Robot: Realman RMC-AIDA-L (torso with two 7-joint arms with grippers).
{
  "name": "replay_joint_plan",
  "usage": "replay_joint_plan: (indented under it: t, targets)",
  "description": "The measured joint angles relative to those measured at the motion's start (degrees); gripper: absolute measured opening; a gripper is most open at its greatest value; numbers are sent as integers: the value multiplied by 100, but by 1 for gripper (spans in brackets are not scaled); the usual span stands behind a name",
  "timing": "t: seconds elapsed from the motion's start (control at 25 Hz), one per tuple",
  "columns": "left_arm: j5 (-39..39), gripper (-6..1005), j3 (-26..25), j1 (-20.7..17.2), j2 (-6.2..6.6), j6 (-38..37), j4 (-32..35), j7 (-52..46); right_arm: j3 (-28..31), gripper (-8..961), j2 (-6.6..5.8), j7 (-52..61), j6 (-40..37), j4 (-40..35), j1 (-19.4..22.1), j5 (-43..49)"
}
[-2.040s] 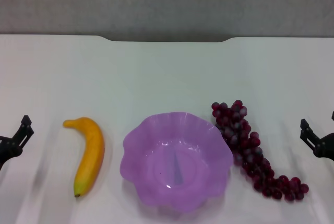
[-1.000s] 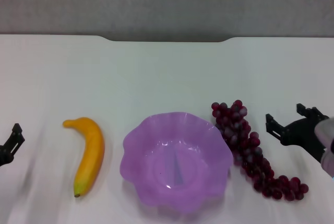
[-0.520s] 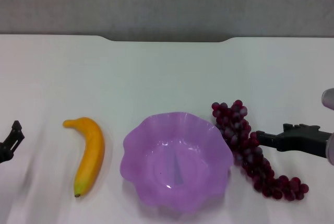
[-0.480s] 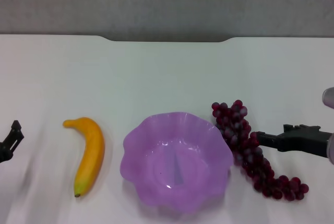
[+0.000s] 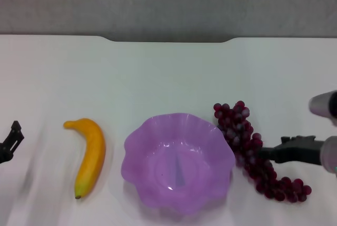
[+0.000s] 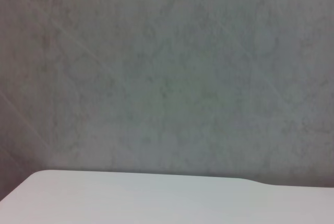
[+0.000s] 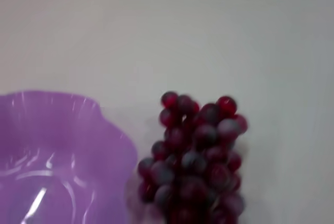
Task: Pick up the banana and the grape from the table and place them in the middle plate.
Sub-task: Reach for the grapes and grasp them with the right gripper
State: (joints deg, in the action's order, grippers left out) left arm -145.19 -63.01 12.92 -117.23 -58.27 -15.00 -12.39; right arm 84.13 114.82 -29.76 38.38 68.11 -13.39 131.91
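Banana (image 5: 90,155) left of middle plate (image 5: 138,147) (apart), grape (image 5: 251,149) against its right.

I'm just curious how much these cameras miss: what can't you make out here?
- Right pincer, head view: seen side-on over the grape, so its grip is unclear; the arm is cut off by the edge.
- Left pincer, head view: mostly cut off.
- The grape, right wrist view: lower end cut off.

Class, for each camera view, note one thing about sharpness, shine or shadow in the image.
Head view: the plate shows bright glints inside; the banana is crisp with a soft shadow. Right wrist view: the grapes look soft and slightly out of focus, with streaky highlights on the plate's wall. Left wrist view: only a mottled grey wall and a table edge, evenly lit.
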Motion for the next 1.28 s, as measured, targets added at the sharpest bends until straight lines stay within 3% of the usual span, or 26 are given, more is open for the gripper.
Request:
replay_joint_plan:
  t: [0.32,0.88,1.28]
  targets:
    - [0,891,32,20,-1,1,-42,1,-404,736,11,-2,-165,-562,-419,22]
    - [-17,892,53,63,-4,0,-47,-1,-819,719,16,-32,-705,-1196,-694,-12]
    - [-17,892,21,40,-10,-9,-56,0,-1195,706,22,-5,-991,-1225,-705,11]
